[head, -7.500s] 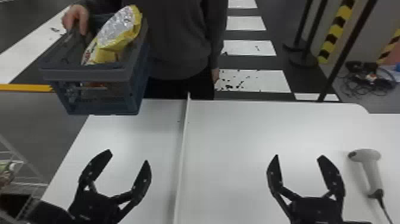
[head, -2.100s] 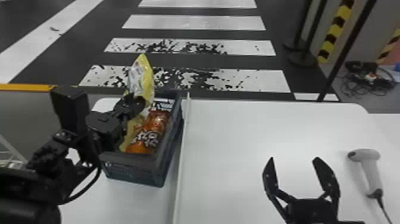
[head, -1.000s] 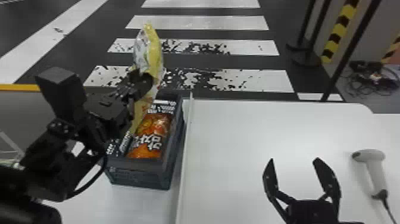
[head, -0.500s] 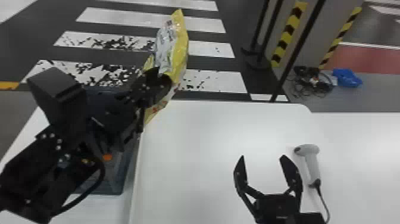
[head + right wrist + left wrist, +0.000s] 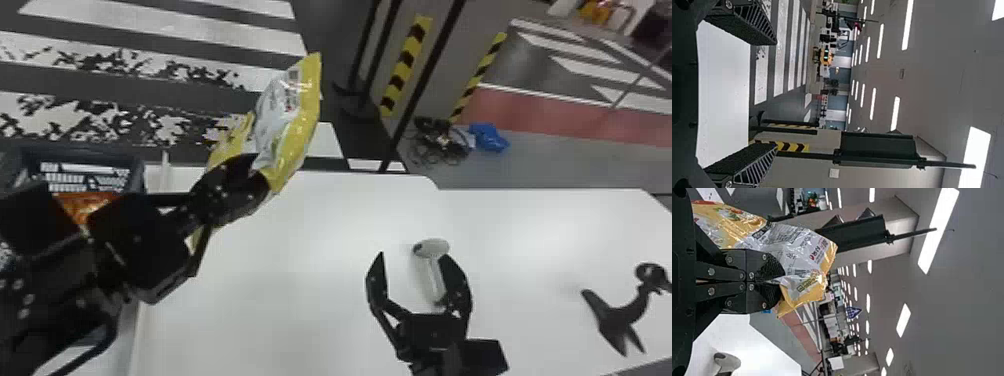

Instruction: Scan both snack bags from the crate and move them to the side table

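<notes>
A black-and-white striped floor runs beyond the white worktop, with a strip standing between the crate and the wider stretch of surface. The left gripper has its fingers clamped on the yellow bag, held up in the air to the right of the crate, its free end pointing upward. Pinched away from that end, the bag leaves much of its pale printed panel bare, probably so the code can be read. The orange bag lies inside the crate, presumably waiting its turn. The right gripper has its fingers wide apart, one overlapping the scanner from the head's angle; I take it to be waiting to pick that tool up, which the scan needs. The head view gives the layout: crate, both bags, scanner. The left wrist view adds the pinch itself, the fingers nearly together with creased film between, and what looks like a barcode close to them. The right wrist view confirms a gap between the other pair, with bare worktop behind.
</notes>
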Motion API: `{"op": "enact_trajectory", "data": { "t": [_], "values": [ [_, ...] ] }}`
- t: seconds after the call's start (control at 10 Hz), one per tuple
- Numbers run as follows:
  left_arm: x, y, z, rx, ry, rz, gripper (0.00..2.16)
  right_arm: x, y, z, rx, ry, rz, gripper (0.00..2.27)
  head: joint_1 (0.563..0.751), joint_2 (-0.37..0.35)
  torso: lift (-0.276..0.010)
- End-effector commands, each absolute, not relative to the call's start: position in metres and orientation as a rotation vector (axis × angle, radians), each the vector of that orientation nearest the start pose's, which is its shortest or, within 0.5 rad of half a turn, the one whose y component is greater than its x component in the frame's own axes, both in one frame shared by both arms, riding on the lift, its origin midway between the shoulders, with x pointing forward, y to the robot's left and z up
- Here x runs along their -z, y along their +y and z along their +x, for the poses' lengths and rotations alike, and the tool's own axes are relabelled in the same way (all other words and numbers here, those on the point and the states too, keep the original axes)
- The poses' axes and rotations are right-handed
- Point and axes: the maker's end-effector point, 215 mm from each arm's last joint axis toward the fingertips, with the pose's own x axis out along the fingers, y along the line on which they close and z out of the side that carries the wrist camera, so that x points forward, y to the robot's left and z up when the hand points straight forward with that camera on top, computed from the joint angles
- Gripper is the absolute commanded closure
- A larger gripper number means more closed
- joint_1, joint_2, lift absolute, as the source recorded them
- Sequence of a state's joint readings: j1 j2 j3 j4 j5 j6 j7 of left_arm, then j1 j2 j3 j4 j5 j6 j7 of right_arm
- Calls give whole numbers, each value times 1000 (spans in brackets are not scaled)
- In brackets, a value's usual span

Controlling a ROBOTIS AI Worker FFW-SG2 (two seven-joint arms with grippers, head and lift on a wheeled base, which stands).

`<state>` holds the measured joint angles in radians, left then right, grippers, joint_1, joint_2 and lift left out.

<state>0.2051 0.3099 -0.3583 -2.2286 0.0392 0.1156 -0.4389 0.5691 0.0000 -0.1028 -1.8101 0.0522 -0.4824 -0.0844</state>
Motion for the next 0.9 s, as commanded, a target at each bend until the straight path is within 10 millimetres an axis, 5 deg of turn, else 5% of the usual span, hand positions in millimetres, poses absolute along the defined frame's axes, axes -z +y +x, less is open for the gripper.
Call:
{"op": "enact_trajectory", "data": {
  "t": [0.0, 0.2, 0.7, 0.8],
  "values": [
    [222, -22, 409, 920, -226, 220, 2138, 342, -305, 395, 169, -159, -107, 66, 695, -350, -99],
    [260, -46, 397, 1030, -228, 296, 2142, 341, -322, 394, 199, -154, -106, 66, 695, -350, -99],
    [390, -124, 369, 1259, -122, 630, 2142, 331, -345, 388, 238, -162, -107, 66, 695, -350, -99],
    [409, -145, 354, 1311, -104, 640, 1966, 330, -345, 388, 238, -163, -107, 66, 695, -350, -99]
  ]
}}
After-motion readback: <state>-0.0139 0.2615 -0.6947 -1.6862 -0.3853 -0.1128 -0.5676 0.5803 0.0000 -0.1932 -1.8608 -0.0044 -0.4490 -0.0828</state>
